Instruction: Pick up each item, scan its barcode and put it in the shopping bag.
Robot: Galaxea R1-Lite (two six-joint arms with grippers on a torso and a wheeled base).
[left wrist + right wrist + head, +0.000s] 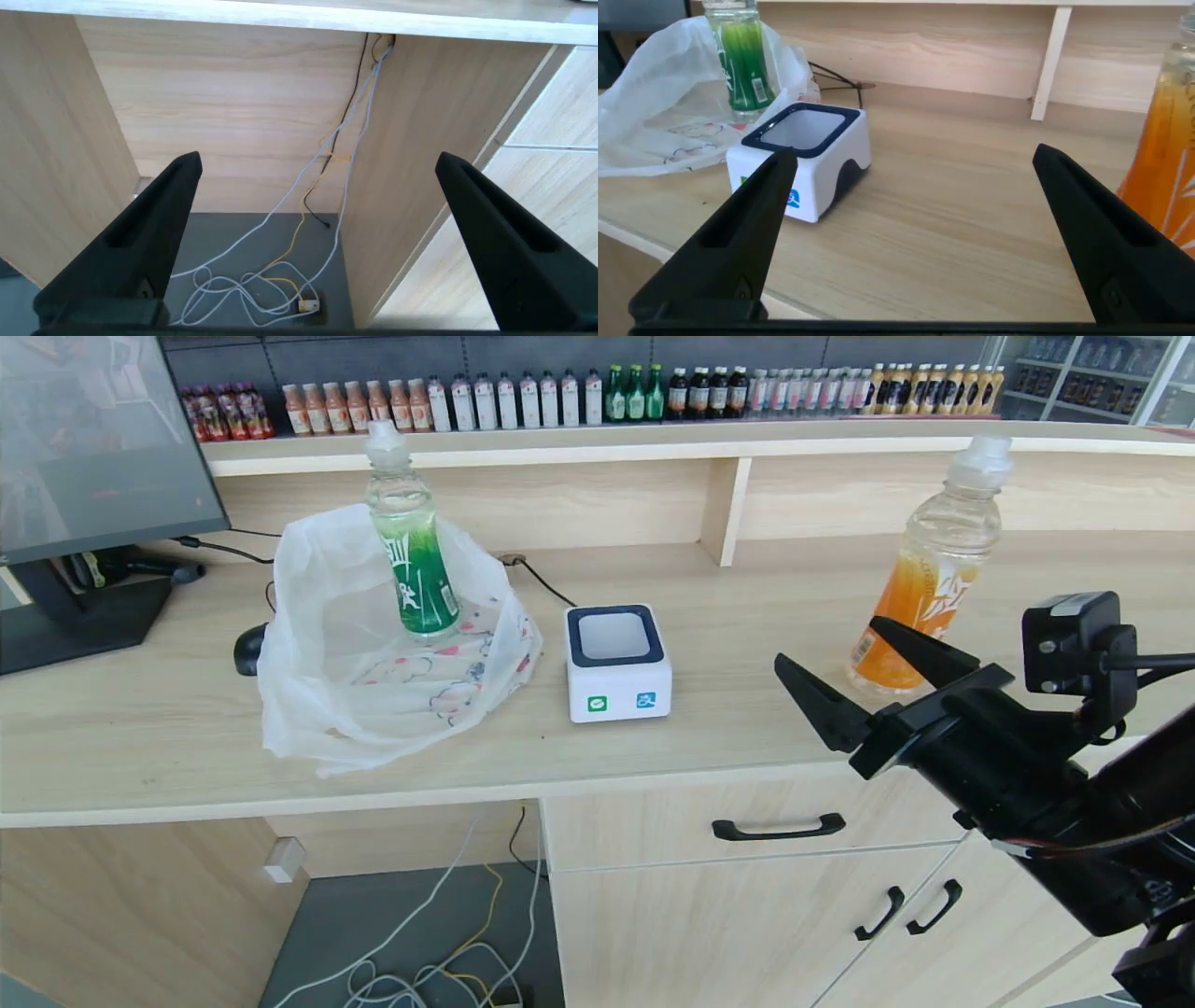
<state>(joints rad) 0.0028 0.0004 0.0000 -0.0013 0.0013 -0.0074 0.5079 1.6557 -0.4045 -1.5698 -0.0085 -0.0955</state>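
A green-labelled bottle [411, 537] stands upright inside the white shopping bag [373, 644] at the counter's left; it shows too in the right wrist view [743, 56], with the bag [663, 121] around it. The white scanner box [617, 663] [799, 159] sits mid-counter. An orange drink bottle [934, 569] [1162, 159] stands upright at the right. My right gripper [845, 672] [910, 233] hangs open and empty over the counter's front edge, just left of and in front of the orange bottle. My left gripper [318, 238] is open below the counter, facing cables.
A monitor [93, 439] on its stand fills the counter's left end, with a dark mouse [249, 649] beside the bag. A raised shelf with a divider [724, 509] runs behind. Drawer handles [778, 827] lie under the counter. Cables [280, 271] trail on the floor.
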